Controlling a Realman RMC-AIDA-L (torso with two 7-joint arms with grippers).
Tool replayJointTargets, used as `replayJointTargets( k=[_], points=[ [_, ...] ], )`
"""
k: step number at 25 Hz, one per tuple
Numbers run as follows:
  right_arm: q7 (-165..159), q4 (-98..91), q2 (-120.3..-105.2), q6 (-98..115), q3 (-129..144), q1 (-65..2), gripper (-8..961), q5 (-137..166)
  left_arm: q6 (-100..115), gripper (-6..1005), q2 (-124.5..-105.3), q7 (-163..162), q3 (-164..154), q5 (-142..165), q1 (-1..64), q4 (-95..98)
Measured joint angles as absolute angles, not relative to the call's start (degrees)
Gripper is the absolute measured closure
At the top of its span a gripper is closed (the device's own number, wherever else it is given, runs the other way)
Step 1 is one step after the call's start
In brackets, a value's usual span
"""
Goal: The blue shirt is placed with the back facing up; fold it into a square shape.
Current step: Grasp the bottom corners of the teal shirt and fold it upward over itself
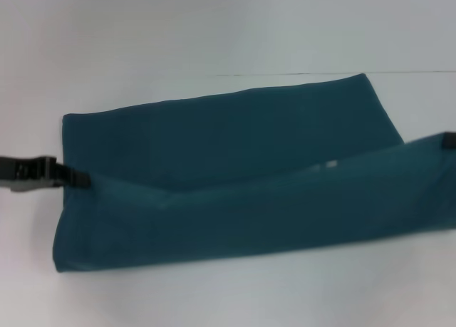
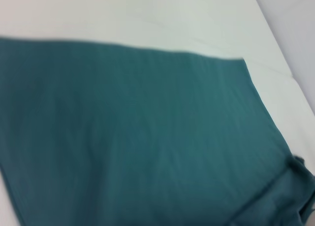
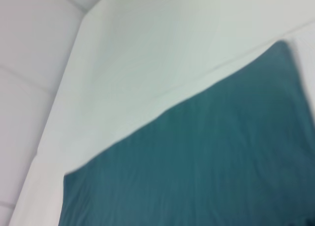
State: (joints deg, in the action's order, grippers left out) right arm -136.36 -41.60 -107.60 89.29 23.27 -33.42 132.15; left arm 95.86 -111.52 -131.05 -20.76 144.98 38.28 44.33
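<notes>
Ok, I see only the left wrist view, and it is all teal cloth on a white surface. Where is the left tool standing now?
Observer: In the head view the left tool is at the left end of the blue shirt, pinching the edge of a flap.
Operator: And the other arm?
Observer: The right tool shows only as a black tip at the flap's right end, at the picture's edge.
Operator: How does the flap lie?
Observer: The near part is drawn over part of the far half, and a small white spot shows at its edge.
</notes>
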Motion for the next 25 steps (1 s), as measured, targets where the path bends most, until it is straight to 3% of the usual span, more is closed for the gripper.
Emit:
replayJointTargets(
  k=[11,25],
  points=[
    [-137.12,-41.52,-108.91,77.37,24.43,-36.45,918,127.59,88.49,996,-110.82,-135.1,-20.95,143.46,41.33,44.96],
    [-138.95,-36.33,-113.54,46.37,41.81,-44.74,919,128.98,69.48,997,-113.35,-139.38,-29.2,143.6,42.84,44.33]
  ],
)
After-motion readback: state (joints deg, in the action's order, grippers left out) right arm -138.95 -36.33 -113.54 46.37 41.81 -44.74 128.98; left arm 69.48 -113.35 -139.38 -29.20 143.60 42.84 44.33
